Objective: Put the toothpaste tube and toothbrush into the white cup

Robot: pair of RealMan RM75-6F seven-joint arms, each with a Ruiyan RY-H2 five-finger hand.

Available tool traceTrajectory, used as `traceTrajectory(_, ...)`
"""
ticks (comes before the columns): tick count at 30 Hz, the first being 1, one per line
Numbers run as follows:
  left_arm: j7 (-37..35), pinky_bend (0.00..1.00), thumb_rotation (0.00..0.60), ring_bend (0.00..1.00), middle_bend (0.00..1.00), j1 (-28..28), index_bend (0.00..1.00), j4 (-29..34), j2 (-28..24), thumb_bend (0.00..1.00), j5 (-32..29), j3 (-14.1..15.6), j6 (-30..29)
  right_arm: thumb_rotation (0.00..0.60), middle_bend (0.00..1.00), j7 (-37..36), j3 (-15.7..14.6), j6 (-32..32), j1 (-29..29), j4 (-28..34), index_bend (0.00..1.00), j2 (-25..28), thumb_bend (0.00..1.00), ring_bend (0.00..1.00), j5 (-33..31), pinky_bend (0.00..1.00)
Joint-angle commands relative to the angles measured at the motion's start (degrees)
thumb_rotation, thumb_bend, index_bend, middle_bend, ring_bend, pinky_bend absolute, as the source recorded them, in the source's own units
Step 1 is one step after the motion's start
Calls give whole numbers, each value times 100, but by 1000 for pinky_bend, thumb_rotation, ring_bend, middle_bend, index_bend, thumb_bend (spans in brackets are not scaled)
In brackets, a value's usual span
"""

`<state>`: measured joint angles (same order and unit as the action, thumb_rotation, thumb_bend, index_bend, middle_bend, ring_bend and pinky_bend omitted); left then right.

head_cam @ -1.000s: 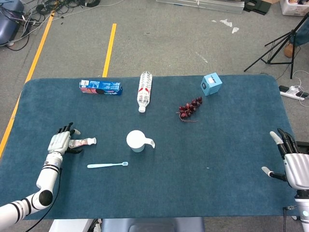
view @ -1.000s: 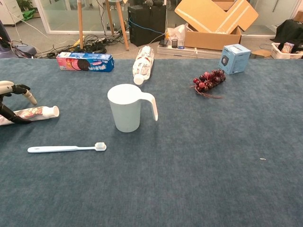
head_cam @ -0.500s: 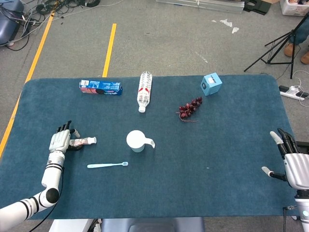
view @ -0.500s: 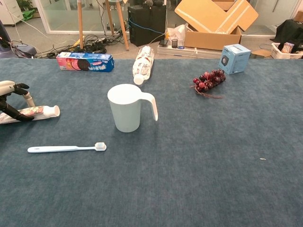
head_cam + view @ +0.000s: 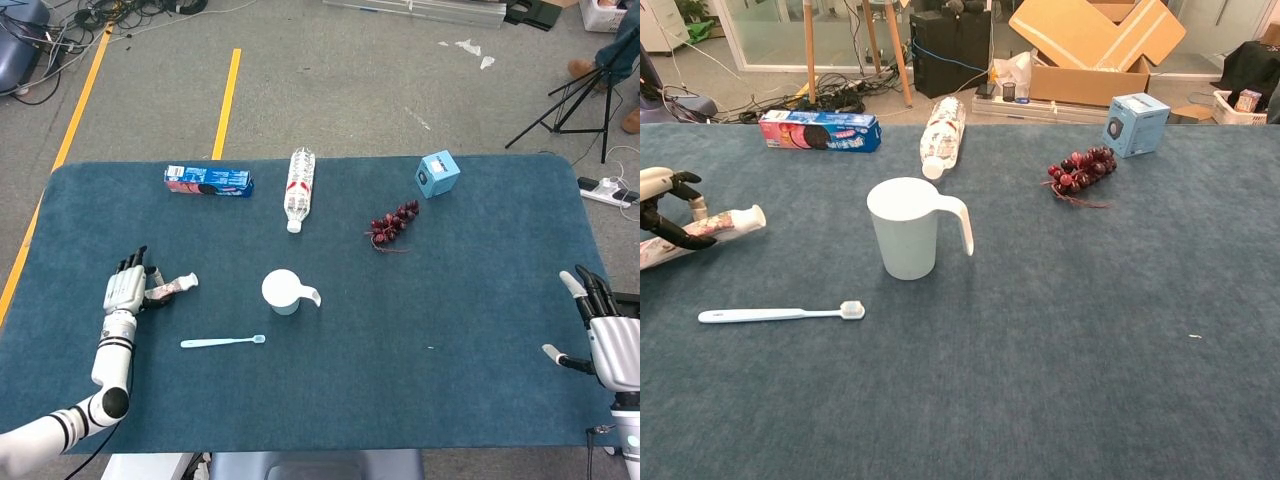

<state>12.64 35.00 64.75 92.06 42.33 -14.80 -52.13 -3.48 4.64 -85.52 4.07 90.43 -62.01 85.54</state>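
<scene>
**Desk:** What differs from the frames a second back?

**Caption writer:** At mid-left of the head view, the left hand [image 5: 124, 292] grips the toothpaste tube [image 5: 172, 286], whose capped end is now tilted up off the blue table [image 5: 450, 400]; earlier it lay flat under the fingers. The chest view confirms it: the tube [image 5: 712, 226] slants upward at the left edge, pinched between the thumb and fingers of the left hand [image 5: 665, 205]. The white cup [image 5: 283, 291] and the toothbrush [image 5: 223, 342] lie where they did.

**Desk:** The right hand?

**Caption writer:** The right hand [image 5: 603, 335] stays at the lower right edge of the head view, fingers spread, holding nothing. The chest view does not show it.

**Desk:** Anything cut off or unclear?

**Caption writer:** In the chest view the left hand and the tube's tail run off the left border. The tube's print is too small to read. In the head view the hand covers the tube's rear half.

**Desk:** The count?

**Caption writer:** One cup, upright at centre, handle to the right. One toothbrush, flat, just below and left of the cup, apart from it. One toothpaste tube, left of the cup. One water bottle [image 5: 300, 187] lying down, one cookie box [image 5: 208, 181], one small blue box [image 5: 438, 173] and one bunch of grapes [image 5: 394, 224], all along the upper table.
</scene>
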Motion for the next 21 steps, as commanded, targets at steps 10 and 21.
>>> traceTrajectory(10, -476, 0, 600, 0, 37, -238, 811, 413, -120, 402, 592, -150, -578, 600, 37, -31, -7, -37, -16, 7, 68, 12, 0, 35, 31, 424)
traceTrajectory(21, -741, 0, 600, 0, 55, -584, 827, 2347, -1100, 414, 1368, -303, -1321, 600, 38, -31, -28, -69, -28, 19, 68, 17, 0, 35, 88, 424)
